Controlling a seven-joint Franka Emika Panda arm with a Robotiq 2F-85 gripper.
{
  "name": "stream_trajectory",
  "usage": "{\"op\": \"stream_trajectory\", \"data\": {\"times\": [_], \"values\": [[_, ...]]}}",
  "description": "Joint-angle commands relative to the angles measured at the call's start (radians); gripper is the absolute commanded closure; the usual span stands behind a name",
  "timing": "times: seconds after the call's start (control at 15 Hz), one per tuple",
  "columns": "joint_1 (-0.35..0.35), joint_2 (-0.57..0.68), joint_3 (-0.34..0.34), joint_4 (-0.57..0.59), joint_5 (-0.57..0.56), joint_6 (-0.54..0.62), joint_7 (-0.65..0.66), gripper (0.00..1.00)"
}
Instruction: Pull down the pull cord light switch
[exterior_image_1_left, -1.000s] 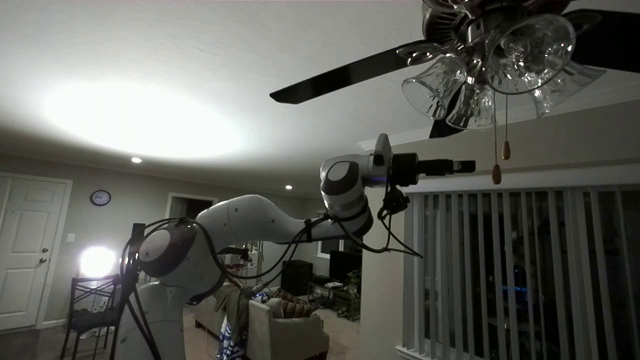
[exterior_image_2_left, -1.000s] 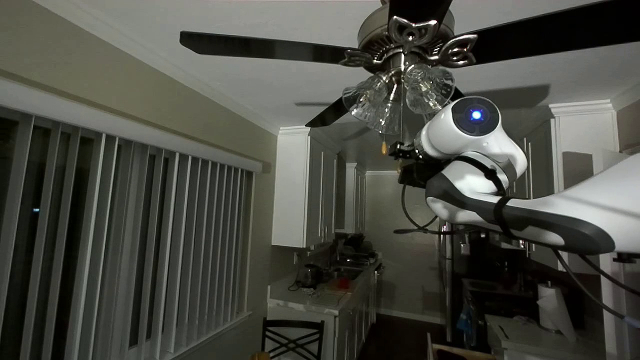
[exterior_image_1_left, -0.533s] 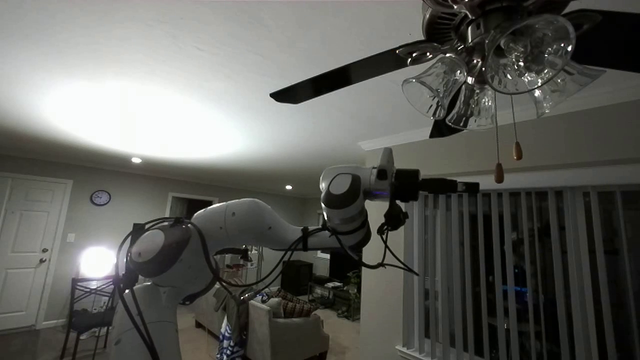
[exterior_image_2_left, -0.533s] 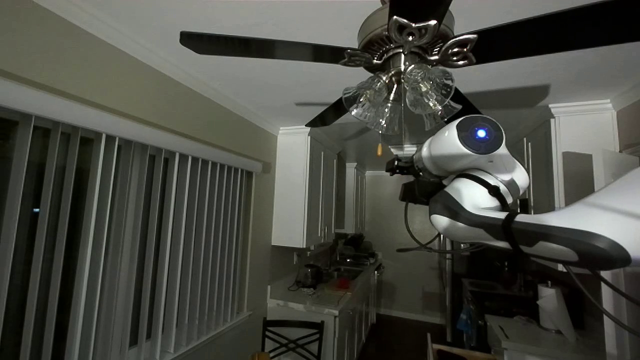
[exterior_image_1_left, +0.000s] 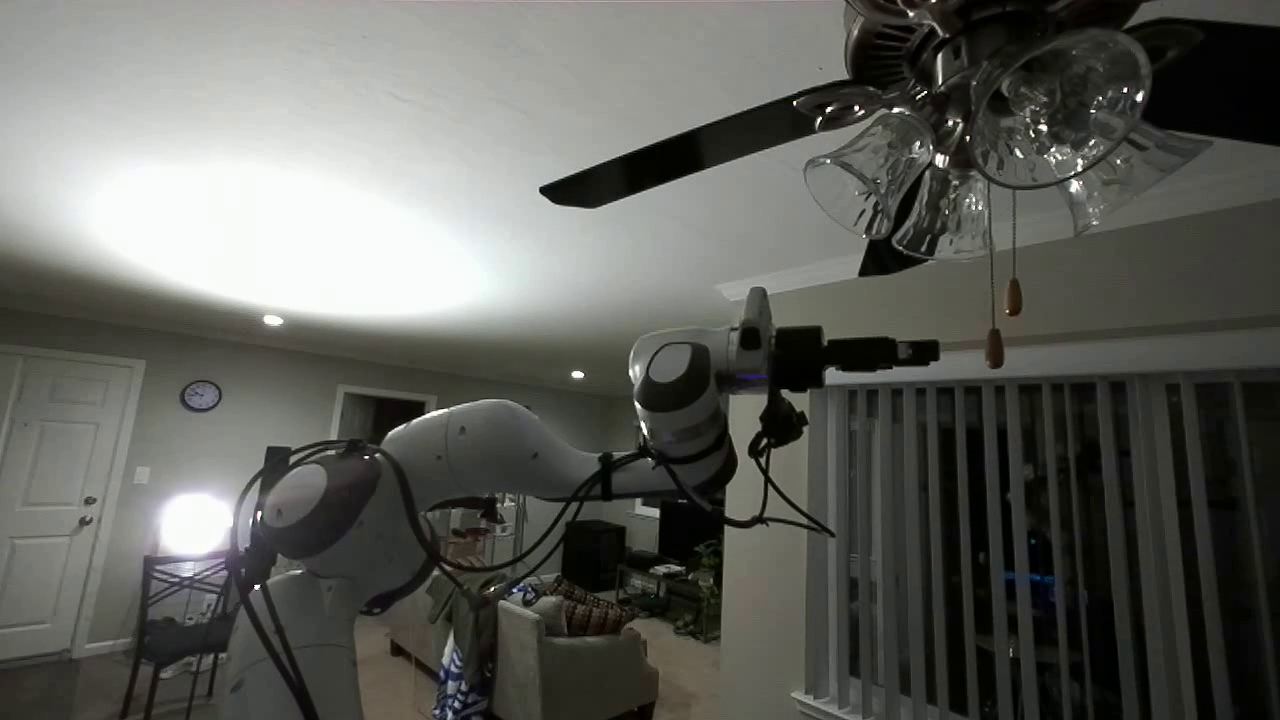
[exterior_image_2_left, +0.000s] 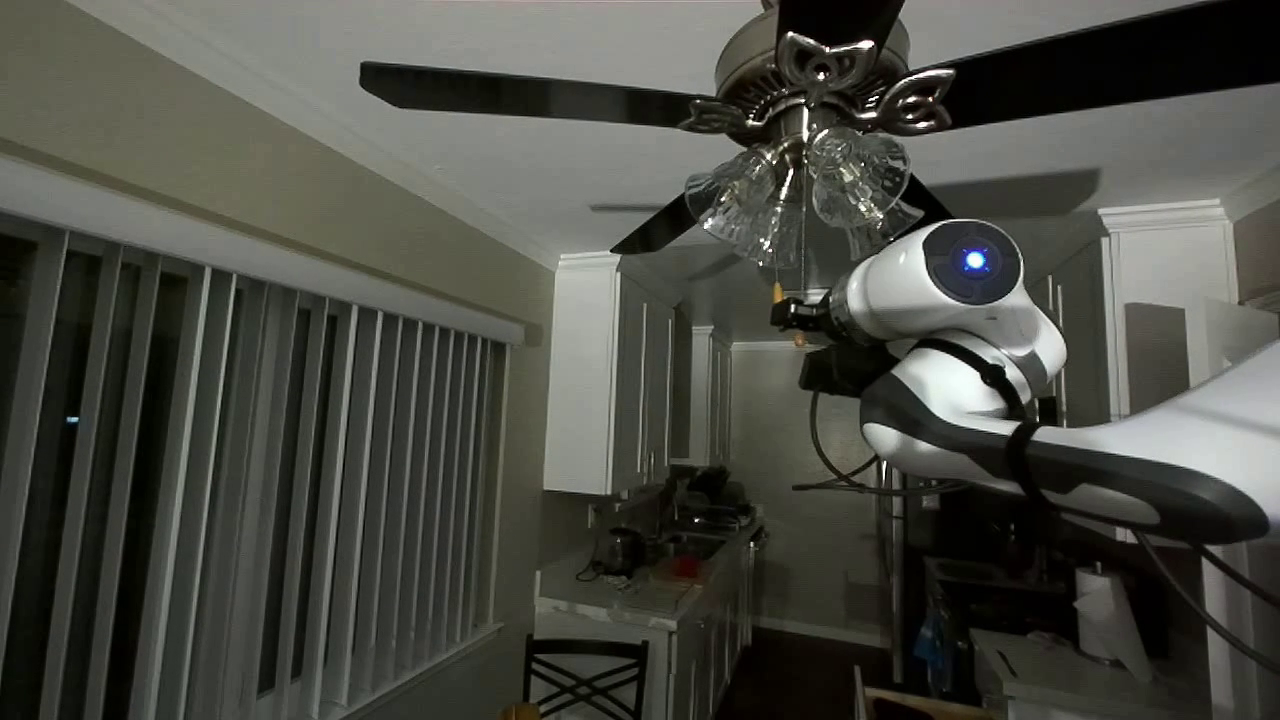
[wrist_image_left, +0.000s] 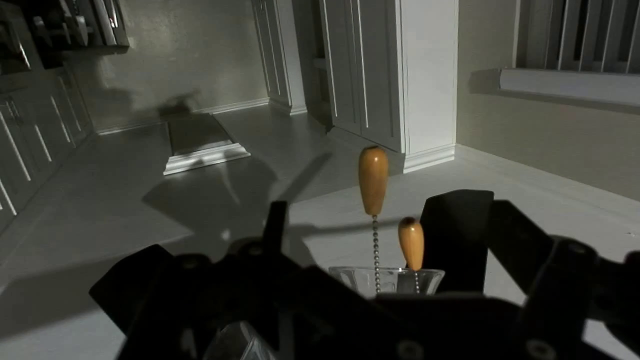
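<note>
The pull cord light switch is a thin bead chain ending in an elongated reddish-brown knob (exterior_image_1_left: 994, 349). It hangs below the fan lights, lower than a second knob (exterior_image_1_left: 1014, 297) on a shorter chain. In the upside-down wrist view, the longer cord's knob (wrist_image_left: 373, 181) looks larger and the shorter one's (wrist_image_left: 411, 244) smaller. My gripper (exterior_image_1_left: 920, 351) points level at the longer cord's knob, with a visible gap before it. The wrist view shows the gripper (wrist_image_left: 389, 215) open, both knobs appearing between its fingers. In an exterior view, the gripper (exterior_image_2_left: 795, 314) partly hides the longer cord.
The ceiling fan, with dark blades (exterior_image_1_left: 690, 145) and clear glass shades (exterior_image_1_left: 1060, 110), is above the gripper. Vertical blinds (exterior_image_1_left: 1000, 540) cover the window beyond the cords. White kitchen cabinets (exterior_image_2_left: 585, 375) stand farther back. A loose cable (exterior_image_2_left: 820, 440) hangs below the wrist.
The gripper dropped, then rose partway and drew back from the cords. The shorter cord's knob swung away from the arm and came back. The longer one swayed slightly.
</note>
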Motion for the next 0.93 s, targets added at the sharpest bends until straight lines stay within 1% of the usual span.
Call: {"op": "stream_trajectory", "data": {"times": [0.0,0.2,0.33,0.4,0.8,0.87], "values": [[-0.053,0.000,0.018,0.037,0.000,0.026,-0.024,0.00],[-0.068,0.008,0.029,0.068,0.005,0.000,-0.040,0.00],[-0.058,0.017,0.030,0.071,0.005,-0.017,-0.068,0.00],[-0.066,-0.007,0.030,0.058,0.023,-0.006,-0.034,0.00],[-0.069,-0.012,0.034,0.054,0.022,-0.001,-0.042,0.00],[-0.074,-0.005,0.043,0.067,0.022,-0.003,-0.044,0.00]]}}
